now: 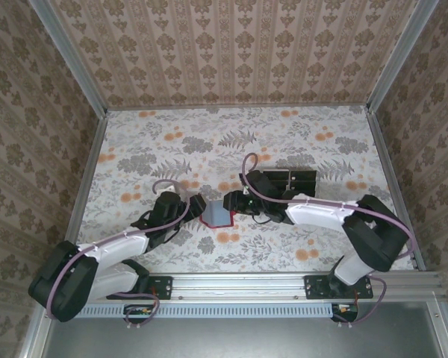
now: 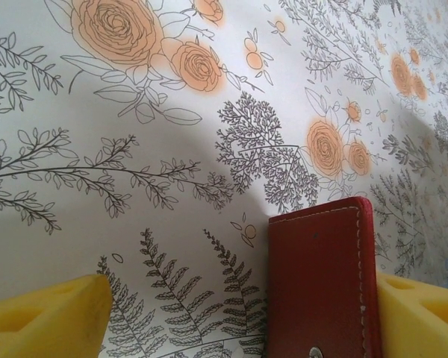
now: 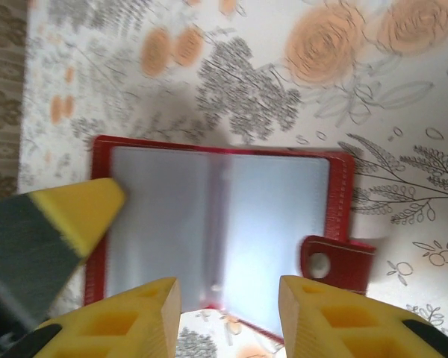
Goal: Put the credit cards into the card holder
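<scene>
In the top view the wallet [image 1: 216, 217] lay open on the flowered tabletop [image 1: 209, 138] at the centre of the frame, grey inside and red at the rim, between the two grippers. The left gripper [image 1: 193, 209] sat at its left edge and the right gripper [image 1: 232, 203] at its upper right. A dark tray [image 1: 287, 181] stood right of centre, behind the right arm, its contents too small to make out

In the left wrist view the left gripper [image 2: 239, 313] was open, jaws wide apart. The wallet [image 2: 321, 291], red and stitched along its edge, filled the lower right and touched the right finger [image 2: 422, 313]. The left finger [image 2: 45, 317] at lower left was well apart from it

In the right wrist view the wallet [image 3: 224, 209] was spread mid-frame, clear sleeves showing, its snap tab [image 3: 336, 262] at the right. The right gripper [image 3: 228, 317] was open, its two fingers low in the frame over the wallet's lower edge. One yellow finger of the left gripper overlapped the wallet's left edge
</scene>
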You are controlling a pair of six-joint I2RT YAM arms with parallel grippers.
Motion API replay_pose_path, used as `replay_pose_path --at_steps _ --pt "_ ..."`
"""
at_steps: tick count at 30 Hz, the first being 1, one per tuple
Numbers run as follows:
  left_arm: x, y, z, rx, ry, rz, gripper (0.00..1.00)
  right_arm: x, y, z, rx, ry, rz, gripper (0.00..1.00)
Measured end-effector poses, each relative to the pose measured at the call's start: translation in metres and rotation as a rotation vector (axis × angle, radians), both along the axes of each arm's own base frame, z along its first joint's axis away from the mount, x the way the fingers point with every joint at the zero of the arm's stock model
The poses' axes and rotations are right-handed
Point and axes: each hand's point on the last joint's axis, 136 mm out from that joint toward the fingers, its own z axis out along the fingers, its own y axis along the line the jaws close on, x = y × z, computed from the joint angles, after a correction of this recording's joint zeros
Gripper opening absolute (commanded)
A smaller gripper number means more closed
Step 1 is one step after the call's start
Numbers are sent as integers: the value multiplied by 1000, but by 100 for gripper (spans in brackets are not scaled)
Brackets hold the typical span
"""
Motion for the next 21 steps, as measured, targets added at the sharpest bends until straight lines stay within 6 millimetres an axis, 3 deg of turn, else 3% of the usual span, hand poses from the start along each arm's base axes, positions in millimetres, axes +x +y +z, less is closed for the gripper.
replay_pose_path --at_steps 5,11,15,21 --pt "1 2 2 -2 -3 7 86 -12 4 29 15 -66 24 39" --pt "0 3 0 3 4 7 86 -19 28 29 -9 -70 81 27" --pt "-1 5 -2 11 11 10 88 -15 34 0 -57 -33 83 16" --pt "-2 8 6 9 -8 8 91 -11 27 -46 -131 37 62 9"
